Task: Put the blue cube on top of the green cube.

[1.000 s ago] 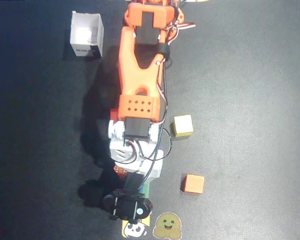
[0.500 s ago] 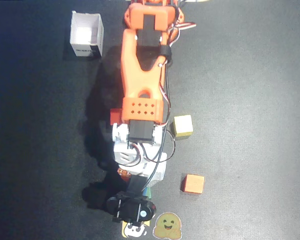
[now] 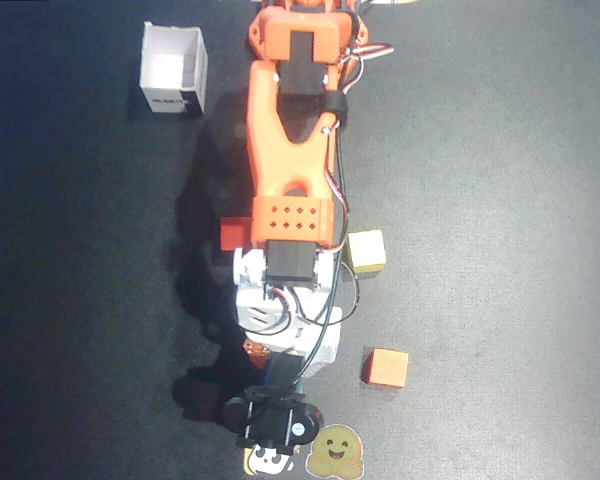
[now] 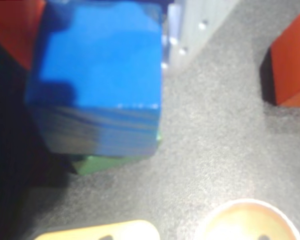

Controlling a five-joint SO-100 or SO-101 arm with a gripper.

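Looks like the claw (image 4: 97, 20) is pinching the blue cube (image 4: 97, 75) right over the green cube (image 4: 107, 162), barely a sliver visible in the wrist view; an off-center release could tip it onto the tabletop (image 4: 215, 130).

soft blur (wrist view), dark shadows

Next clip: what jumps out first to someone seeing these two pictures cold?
In the wrist view, the blue cube fills the upper left, sitting over the green cube, of which only a sliver peeks out below. In the overhead view the orange arm runs down the middle of the dark table, hiding that stack, with a yellow cube and an orange cube to its right and a white box at upper left.
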